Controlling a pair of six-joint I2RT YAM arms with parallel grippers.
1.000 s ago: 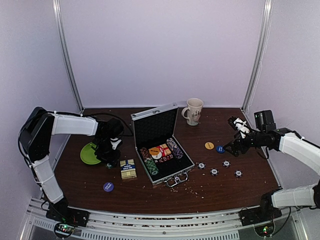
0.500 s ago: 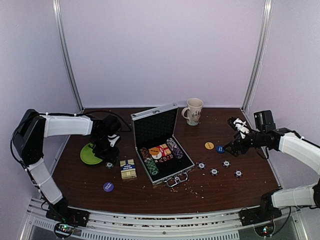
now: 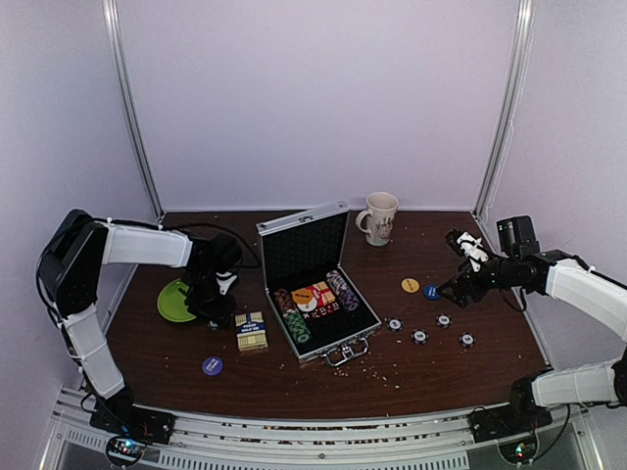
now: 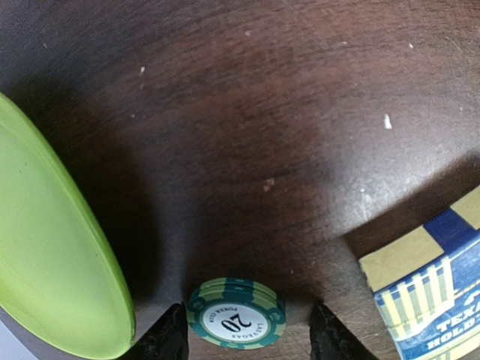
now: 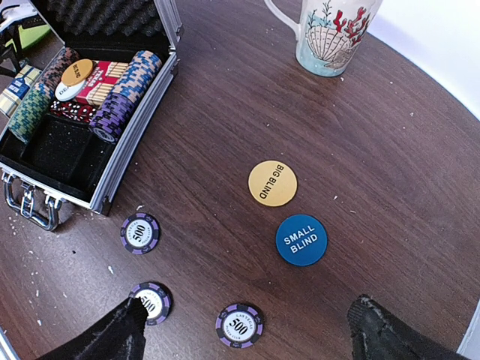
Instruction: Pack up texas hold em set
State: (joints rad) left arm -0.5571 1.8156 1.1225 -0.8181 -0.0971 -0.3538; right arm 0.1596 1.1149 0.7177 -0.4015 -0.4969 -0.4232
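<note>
Briefcase stands open mid-table with chips racked inside. Over the last second my left arm has lifted and come back down, so my left gripper now sits low, fingers spread either side of the green 20 chip, between the green plate on the left and the card deck box on the right: lined up, I judge, but not yet pinched. My right gripper has not moved, spread wide above the loose purple chips right of the case.

Green plate — patterned mug (upright)
</note>
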